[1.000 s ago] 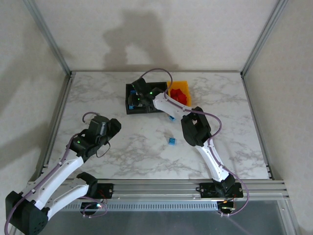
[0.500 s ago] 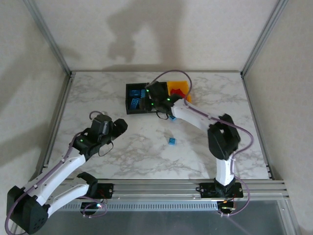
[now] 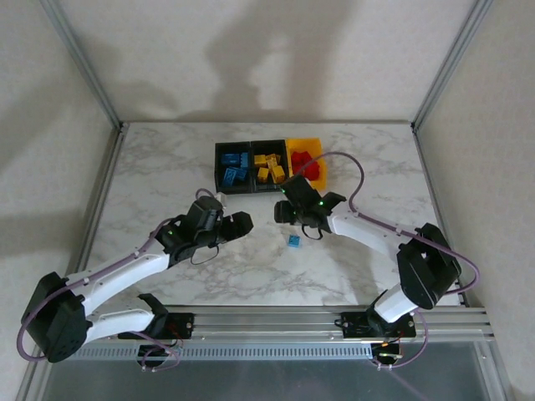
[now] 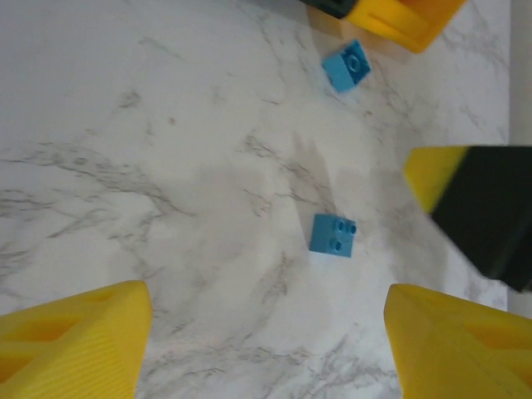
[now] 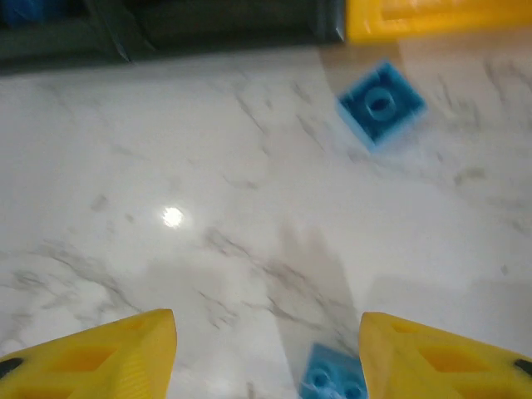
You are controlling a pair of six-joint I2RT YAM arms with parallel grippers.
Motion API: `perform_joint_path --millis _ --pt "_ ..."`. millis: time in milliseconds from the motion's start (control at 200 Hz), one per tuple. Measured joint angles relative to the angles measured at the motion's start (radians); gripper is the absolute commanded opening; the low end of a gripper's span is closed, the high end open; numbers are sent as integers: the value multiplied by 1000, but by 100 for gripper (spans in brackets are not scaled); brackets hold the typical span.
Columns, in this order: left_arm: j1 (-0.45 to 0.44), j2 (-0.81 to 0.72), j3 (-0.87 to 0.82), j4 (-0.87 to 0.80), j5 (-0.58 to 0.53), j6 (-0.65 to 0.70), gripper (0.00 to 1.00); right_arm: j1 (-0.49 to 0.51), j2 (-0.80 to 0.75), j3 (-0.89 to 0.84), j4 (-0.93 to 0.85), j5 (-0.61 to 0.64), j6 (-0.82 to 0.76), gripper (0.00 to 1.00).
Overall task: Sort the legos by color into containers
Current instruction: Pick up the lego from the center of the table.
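Legos (image 3: 232, 163) lie sorted in three bins (image 3: 218, 167) at the back of the worktop (image 3: 159, 175). Two blue ones are loose. One (image 4: 333, 233) is out in the middle, its long side hard to tell. One (image 5: 381, 101) sits slanted by the orange bin (image 5: 416, 21). The left fingers (image 4: 83, 341) and right fingers (image 5: 108, 353) are spread apart, empty. White marble top, pale walls (image 3: 334, 58).

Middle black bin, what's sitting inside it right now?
The middle black bin holds a pile of yellow legos; no other color shows there. The pile covers whatever lies beneath it, so the count is unclear.
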Motion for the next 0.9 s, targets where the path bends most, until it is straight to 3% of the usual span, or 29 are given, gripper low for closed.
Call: perform_joint_path --millis 511,786,896 --pt "-1 7 0 26 36 18 73 8 65 -150 38 -43 130 57" --pt "-1 2 -6 24 17 17 73 16 116 -145 70 -56 139 27" --pt "-1 -14 -11 14 -9 12 73 19 114 -140 68 -57 131 22"
